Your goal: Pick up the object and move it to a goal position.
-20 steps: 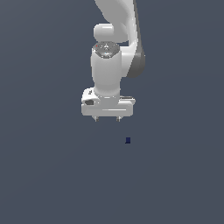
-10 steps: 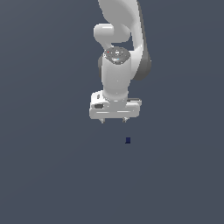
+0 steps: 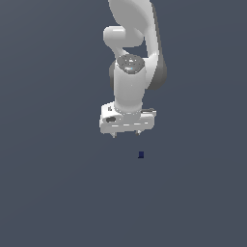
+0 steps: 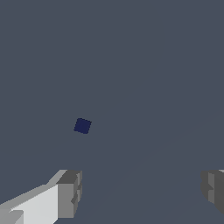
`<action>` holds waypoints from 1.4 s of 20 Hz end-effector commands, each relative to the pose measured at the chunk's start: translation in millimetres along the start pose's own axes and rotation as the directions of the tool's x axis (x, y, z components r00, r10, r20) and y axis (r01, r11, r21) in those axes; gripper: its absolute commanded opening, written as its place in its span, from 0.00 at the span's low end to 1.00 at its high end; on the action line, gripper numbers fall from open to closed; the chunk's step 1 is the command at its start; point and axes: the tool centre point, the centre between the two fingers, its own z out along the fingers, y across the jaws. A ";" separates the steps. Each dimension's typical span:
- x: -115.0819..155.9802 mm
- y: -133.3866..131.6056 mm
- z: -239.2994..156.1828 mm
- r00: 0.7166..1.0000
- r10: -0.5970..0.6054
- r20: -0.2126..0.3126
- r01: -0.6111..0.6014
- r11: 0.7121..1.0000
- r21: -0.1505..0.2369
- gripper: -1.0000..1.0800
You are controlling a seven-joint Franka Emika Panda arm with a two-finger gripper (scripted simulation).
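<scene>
The object, a tiny dark navy-blue cube (image 3: 141, 155), lies on the flat grey floor (image 3: 58, 193). It also shows in the wrist view (image 4: 82, 126). My white gripper (image 3: 126, 134) hangs above the floor, up and a little toward the exterior view's left of the cube, not touching it. Its jaws stand wide apart and empty. In the wrist view the two grey fingertips (image 4: 70, 192) sit at the picture's edge with the gripper's middle (image 4: 142, 190) off to one side of the cube.
Only the plain grey floor surrounds the cube. The white arm (image 3: 132, 48) rises behind the gripper toward the top of the exterior view.
The gripper has moved toward the exterior view's right and slightly down, closer to the cube. The cube has not moved. The jaws stay open.
</scene>
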 end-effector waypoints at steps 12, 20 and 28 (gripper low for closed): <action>7.5 -18.2 29.9 0.947 -0.322 0.019 0.322 0.947 0.003 0.96; 12.2 -33.2 52.8 0.836 -0.549 0.026 0.548 0.836 0.015 0.96; 16.0 -48.9 75.3 0.673 -0.739 0.024 0.738 0.674 0.033 0.96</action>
